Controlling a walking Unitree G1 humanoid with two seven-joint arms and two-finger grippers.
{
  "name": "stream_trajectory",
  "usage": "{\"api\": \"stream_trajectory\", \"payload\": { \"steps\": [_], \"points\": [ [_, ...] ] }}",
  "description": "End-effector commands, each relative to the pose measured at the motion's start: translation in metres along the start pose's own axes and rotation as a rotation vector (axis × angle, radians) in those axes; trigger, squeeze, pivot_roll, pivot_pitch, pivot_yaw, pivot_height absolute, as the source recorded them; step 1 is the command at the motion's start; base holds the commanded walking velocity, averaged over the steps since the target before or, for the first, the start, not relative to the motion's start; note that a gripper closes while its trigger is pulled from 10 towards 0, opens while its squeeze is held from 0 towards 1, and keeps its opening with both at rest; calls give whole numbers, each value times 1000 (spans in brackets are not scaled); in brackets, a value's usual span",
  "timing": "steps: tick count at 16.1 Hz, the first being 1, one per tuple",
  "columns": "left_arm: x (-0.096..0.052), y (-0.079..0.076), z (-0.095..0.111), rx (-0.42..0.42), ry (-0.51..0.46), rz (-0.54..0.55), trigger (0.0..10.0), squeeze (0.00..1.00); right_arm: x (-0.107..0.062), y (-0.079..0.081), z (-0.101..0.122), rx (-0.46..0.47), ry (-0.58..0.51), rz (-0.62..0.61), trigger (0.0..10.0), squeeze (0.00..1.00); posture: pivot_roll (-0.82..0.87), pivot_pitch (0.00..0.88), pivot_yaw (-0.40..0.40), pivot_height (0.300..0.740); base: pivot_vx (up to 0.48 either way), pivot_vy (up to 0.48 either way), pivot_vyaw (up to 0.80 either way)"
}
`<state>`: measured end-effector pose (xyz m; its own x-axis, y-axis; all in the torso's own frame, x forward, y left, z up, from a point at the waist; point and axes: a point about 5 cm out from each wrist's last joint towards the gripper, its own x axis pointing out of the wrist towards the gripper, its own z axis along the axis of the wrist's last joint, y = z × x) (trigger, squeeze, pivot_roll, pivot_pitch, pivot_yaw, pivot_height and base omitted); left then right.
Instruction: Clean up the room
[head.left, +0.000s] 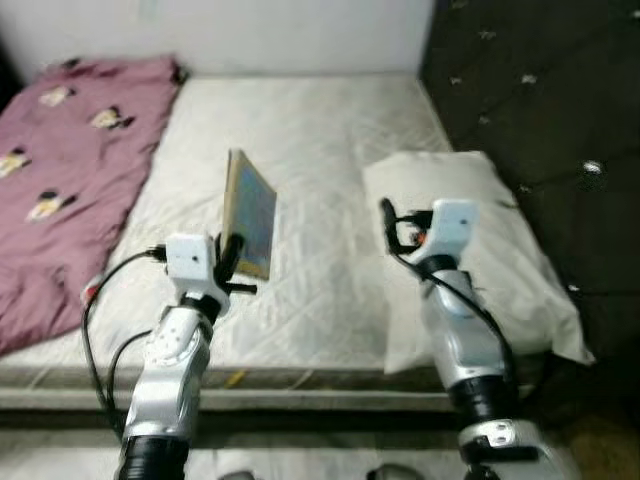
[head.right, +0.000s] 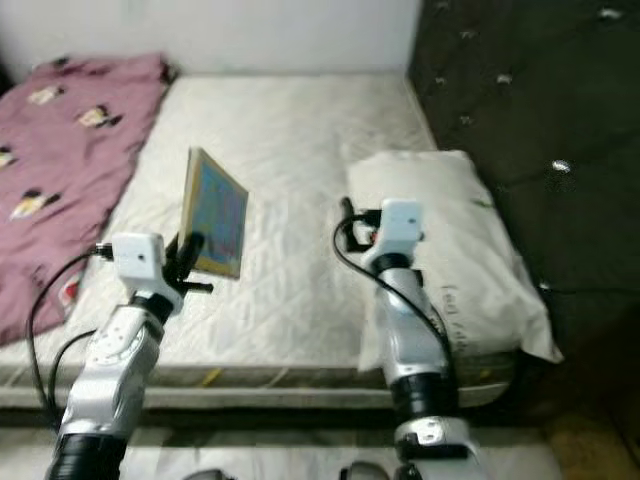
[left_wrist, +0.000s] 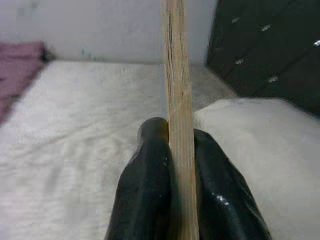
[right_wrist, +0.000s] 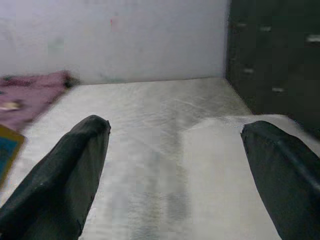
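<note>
Bed: we see one bed (head.left: 320, 130) with a white quilted cover, against a white wall.
Board: we count one board (head.left: 250, 213), thin, with a wooden edge and a blue-green face. It stands upright on its edge above the bed, to the left of the middle.
Left gripper: our left gripper (head.left: 229, 262) is clenched on the near upright edge of the board. In the left wrist view one black finger (left_wrist: 150, 185) presses on each side of the wooden edge, two in all.
Right gripper: our right gripper (right_wrist: 175, 165) is released, its two fingers (right_wrist: 65, 175) spread wide with nothing between them. It hangs over the bed, just beside the pillow.
Pillow: one white pillow (head.left: 480, 230) lies on the right part of the bed, near the headboard.
Blanket: one pink blanket (head.left: 70, 170) with small printed figures lies on the left part, well apart from the board.
Headboard: one dark tufted headboard (head.left: 540, 90) stands at the right.
</note>
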<state>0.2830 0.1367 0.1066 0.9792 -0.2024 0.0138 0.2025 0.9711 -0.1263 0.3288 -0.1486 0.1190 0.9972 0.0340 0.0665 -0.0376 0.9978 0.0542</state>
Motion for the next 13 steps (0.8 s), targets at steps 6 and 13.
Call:
{"api": "stream_trajectory", "payload": {
  "steps": [6,13],
  "points": [
    [2,-3,7,10,-34,-25,10000,0,3,1,5,0,-20,-1,10000,0,-61,14,17,740,285,0,0],
    [1,-5,7,0,-37,-40,10000,0,4,0,4,-2,-19,-2,10000,0,-61,14,17,740,301,0,0]
  ]
}}
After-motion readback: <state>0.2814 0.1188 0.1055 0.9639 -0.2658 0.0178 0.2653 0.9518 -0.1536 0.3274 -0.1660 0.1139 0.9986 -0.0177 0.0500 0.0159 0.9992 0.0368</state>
